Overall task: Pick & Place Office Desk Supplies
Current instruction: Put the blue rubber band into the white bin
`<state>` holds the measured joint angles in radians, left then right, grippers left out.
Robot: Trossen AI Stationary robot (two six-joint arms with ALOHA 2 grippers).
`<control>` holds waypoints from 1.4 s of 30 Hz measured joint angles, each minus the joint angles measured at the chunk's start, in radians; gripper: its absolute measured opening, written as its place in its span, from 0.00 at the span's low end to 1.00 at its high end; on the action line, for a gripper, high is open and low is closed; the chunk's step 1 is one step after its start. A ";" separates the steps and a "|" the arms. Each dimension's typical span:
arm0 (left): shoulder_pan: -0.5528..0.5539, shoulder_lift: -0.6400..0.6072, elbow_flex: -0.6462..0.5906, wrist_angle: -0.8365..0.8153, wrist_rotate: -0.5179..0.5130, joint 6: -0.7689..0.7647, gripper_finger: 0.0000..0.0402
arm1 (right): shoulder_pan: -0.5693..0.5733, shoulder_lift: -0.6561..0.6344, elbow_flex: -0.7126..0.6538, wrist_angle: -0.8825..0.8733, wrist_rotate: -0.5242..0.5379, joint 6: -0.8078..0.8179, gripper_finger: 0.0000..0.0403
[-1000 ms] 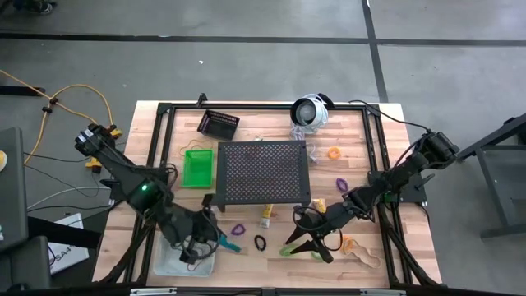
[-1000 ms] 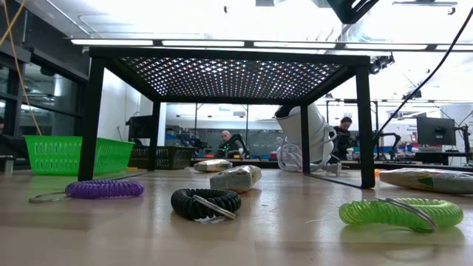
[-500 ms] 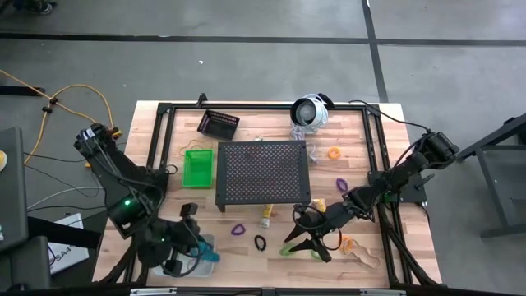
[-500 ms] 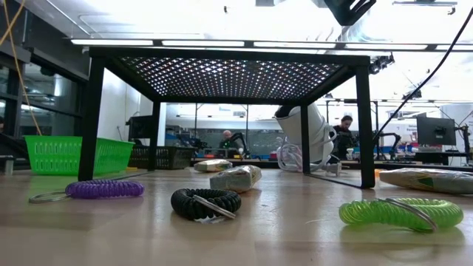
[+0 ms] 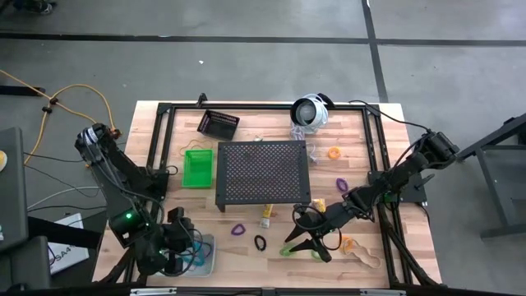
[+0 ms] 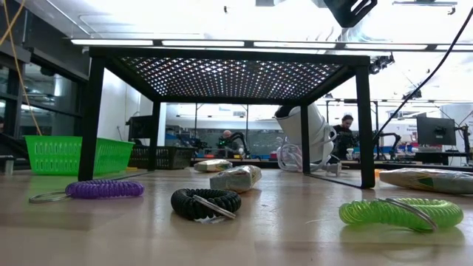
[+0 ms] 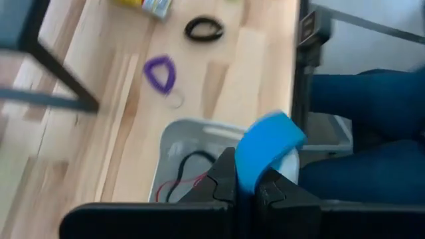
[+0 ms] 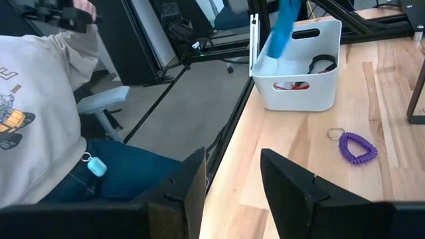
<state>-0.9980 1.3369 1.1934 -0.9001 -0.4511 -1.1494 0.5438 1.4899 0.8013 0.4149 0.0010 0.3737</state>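
We see left gripper (image 7: 247, 189) clamped shut on one blue band (image 7: 267, 147), poised over clear bin (image 7: 174, 147) at table's near left corner; one black loop (image 7: 188, 161) inside. Right gripper (image 5: 308, 244), fingers parted and holding nothing, hangs over near edge by green coil (image 6: 401, 212). We count one purple coil (image 5: 238, 230), one black coil (image 5: 260, 242), bare wood between. Farther back: perforated stand (image 5: 263, 171), green bin (image 5: 197, 167), black bin (image 5: 218, 123) by far edge.

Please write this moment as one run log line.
left gripper: shut on blue loop | position: above clear bin | right gripper: open, empty, near green loop
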 joint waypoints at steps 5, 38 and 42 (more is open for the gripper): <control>-0.009 0.000 -0.074 0.001 0.001 -0.119 0.00 | 0.000 0.000 0.000 -0.001 0.000 0.000 0.33; -0.059 0.066 -0.150 0.159 0.084 -0.334 0.13 | 0.000 0.000 0.000 -0.023 0.000 -0.002 0.33; -0.059 0.066 -0.150 0.166 0.085 -0.333 0.19 | 0.000 0.000 0.000 -0.024 0.000 -0.001 0.33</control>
<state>-1.0573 1.4033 1.0431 -0.7341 -0.3664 -1.4819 0.5438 1.4902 0.8013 0.3909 0.0006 0.3725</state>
